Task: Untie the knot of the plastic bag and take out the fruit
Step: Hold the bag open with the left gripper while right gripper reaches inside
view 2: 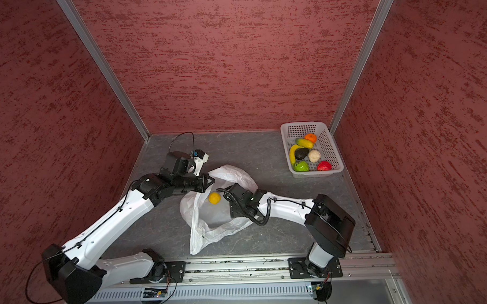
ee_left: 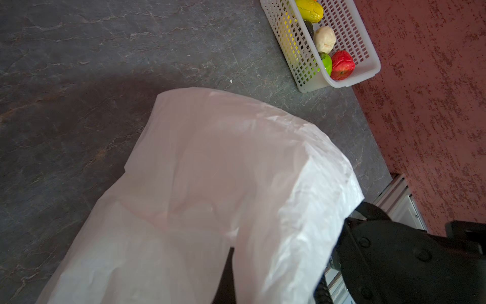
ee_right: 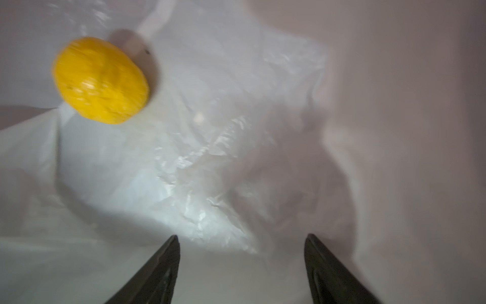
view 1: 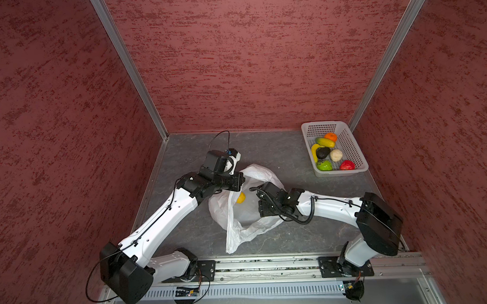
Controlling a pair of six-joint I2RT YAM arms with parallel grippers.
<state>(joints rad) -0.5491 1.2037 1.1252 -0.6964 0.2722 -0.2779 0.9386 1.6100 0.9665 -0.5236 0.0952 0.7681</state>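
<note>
The white plastic bag [view 1: 239, 230] [view 2: 200, 237] lies mid-table with its mouth held wide; no knot shows. One fruit, a yellow lemon [view 1: 240, 198] [view 2: 214, 198] [ee_right: 100, 80], rests inside on the bag's floor. My left gripper [view 1: 242, 180] [ee_left: 226, 279] is shut on the bag's upper rim [ee_left: 210, 158] and lifts it. My right gripper [ee_right: 242, 237] is inside the bag, open, with nothing between its fingers [ee_right: 168, 263]; the lemon lies apart from them, off to one side. In both top views its fingers are hidden under the wrist [view 1: 277, 198].
A white perforated basket [view 1: 360, 165] [view 2: 336, 166] [ee_left: 368, 71] stands at the back right corner with several fruit in it, among them a red apple [view 1: 347, 165] and an orange [view 1: 331, 137]. Red walls close in three sides; a metal rail [view 1: 268, 266] runs along the front.
</note>
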